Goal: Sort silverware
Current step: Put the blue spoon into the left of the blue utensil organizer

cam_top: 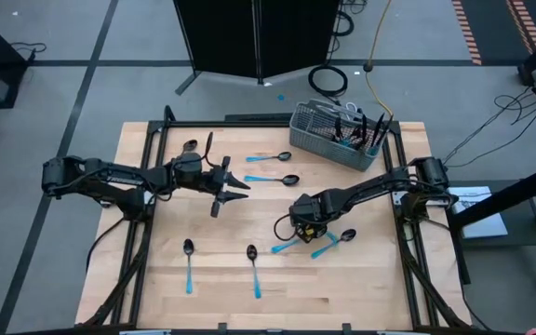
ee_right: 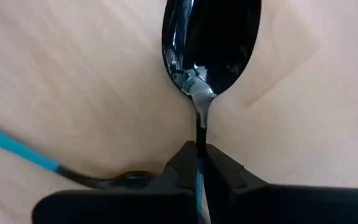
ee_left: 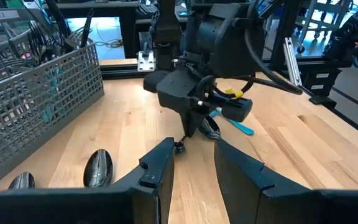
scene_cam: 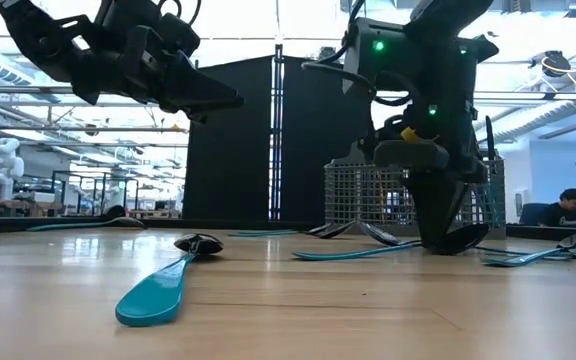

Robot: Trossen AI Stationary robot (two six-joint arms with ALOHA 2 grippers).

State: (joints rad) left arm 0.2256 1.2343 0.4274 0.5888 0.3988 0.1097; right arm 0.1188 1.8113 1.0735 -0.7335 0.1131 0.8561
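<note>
Silverware with dark metallic heads and bright light-blue handles lies scattered over a light wooden table (cam_top: 156, 307). A grey wire-mesh basket (cam_top: 319, 140) near the far right corner holds several upright pieces. 2 spoons (cam_top: 270, 157) (cam_top: 273, 179) lie side by side near the middle of the far edge, and another spoon (cam_top: 190, 146) sits toward the far left corner. 2 more spoons (cam_top: 188, 263) (cam_top: 253, 268) lie toward the near edge, handles pointing at that edge. A small cluster of about 3 pieces (cam_top: 328, 244) lies right of centre.

The right gripper (ee_right: 199, 163) is down at this cluster, its 2 dark fingers closed on the thin neck of a dark-bowled spoon (ee_right: 210, 43). The bowl sticks out past the fingertips, flat against the wood. Another piece with a blue handle (ee_right: 17, 149) lies just beside the fingers.

The left gripper (cam_top: 235, 189) hangs above the table left of centre, pointing toward the right arm, its fingers (ee_left: 157, 171) parted with nothing between them.
</note>
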